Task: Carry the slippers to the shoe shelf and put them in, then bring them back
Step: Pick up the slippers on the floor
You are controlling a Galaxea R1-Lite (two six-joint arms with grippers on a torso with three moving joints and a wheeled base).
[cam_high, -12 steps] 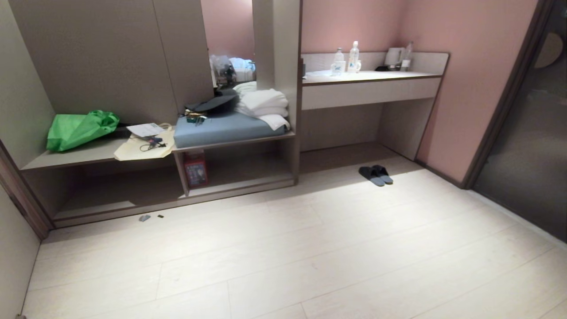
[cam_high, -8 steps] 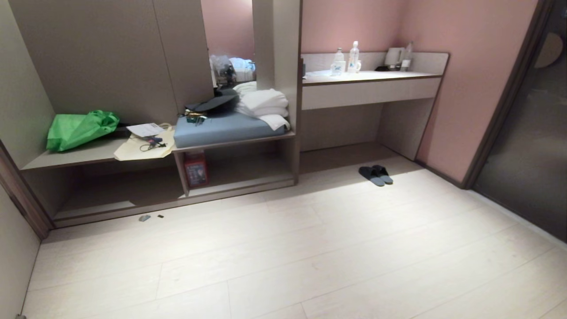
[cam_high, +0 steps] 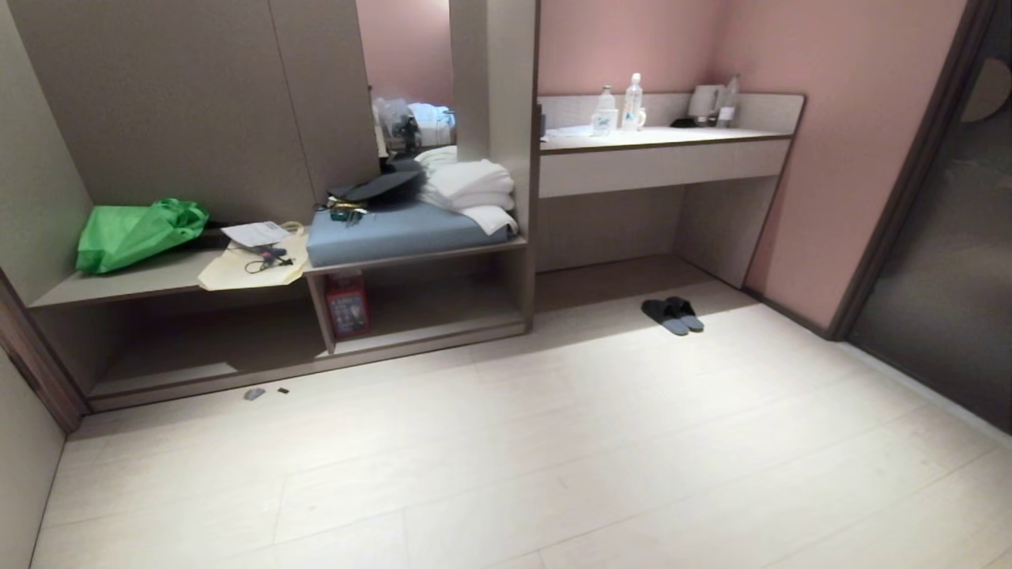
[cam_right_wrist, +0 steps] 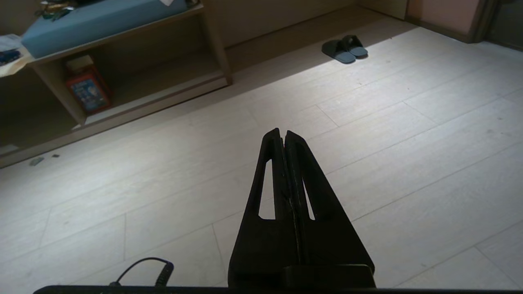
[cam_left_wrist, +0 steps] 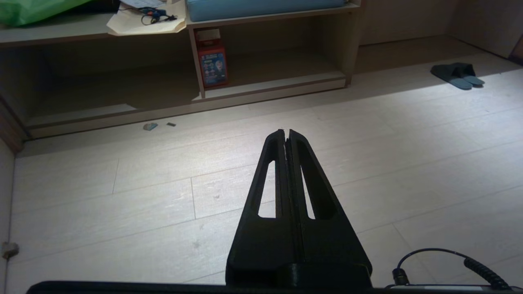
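So, head view first: compared with the shots from a moment before, the whole scene was shifted a little, bench nudged left and down, floor seams moved too. That was read as the camera being moved, not anything in the room. The pair of flat dark grey-blue fabric slide slippers (cam_high: 673, 314) was left lying side by side on the pale wood-plank floor (cam_high: 553, 458), in front of the recess under the pink-walled desk with the white drawer front (cam_high: 662, 164). The low grey-beige wood-grain shoe shelf (cam_high: 431, 304), the cubby under the blue-grey woven seat cushion (cam_high: 399, 231), was seen well apart from them, off to the left, with a small red box (cam_high: 346, 307) stood at its left end. No arm was caught in this view.

Left wrist view: the black left gripper (cam_left_wrist: 286, 132) was seen clenched, tips pressed together, nothing held, hung over bare floor. The slippers (cam_left_wrist: 457, 76) were spotted far off near the desk recess.

Right wrist view: same story, the black right gripper (cam_right_wrist: 282, 132) was pinched tight on nothing, well short of the slippers (cam_right_wrist: 344, 49).

What it probably means: only an approach was underway, nothing had been picked up yet, so pretty much the entire job was judged to be left. The slippers would have to be closed in on first.
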